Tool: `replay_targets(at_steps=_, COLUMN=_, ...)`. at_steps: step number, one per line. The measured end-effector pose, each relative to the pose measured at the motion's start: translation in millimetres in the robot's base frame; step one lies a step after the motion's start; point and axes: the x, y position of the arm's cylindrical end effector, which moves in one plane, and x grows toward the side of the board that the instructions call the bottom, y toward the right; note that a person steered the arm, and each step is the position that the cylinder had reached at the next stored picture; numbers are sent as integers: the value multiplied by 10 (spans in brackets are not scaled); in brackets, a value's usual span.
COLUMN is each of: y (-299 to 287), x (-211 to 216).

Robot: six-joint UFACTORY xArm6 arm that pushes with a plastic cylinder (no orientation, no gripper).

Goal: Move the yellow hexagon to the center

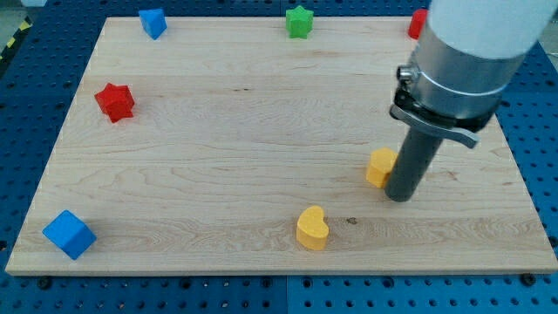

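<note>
The yellow hexagon (380, 166) lies on the wooden board (261, 131) right of the middle, toward the view's lower right. My tip (400, 197) stands on the board right next to the hexagon, on its right and slightly lower side, touching or nearly touching it. The rod and arm hide part of the hexagon's right edge.
A yellow heart (312, 228) lies near the view's bottom, left of the tip. A red star (114, 101) is at the left, a blue cube (68, 234) at bottom left, a blue block (153, 23) at top left, a green star (299, 22) at top middle, a red block (418, 23) partly hidden at top right.
</note>
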Motion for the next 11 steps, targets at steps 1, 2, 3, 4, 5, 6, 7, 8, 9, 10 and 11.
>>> replay_targets(at_steps=1, y=-144, x=-242)
replay_targets(at_steps=2, y=-303, x=-631)
replay_targets(at_steps=3, y=-440, x=-859)
replay_targets(at_steps=4, y=-484, x=-913)
replay_targets(at_steps=5, y=-61, x=-844)
replay_targets(at_steps=6, y=429, x=-1024)
replay_targets(at_steps=7, y=387, x=-1370)
replay_targets(at_steps=8, y=387, x=-1370)
replay_targets(at_steps=9, y=209, x=-1318)
replay_targets(at_steps=10, y=-211, x=-1210)
replay_targets(at_steps=11, y=-624, x=-1209)
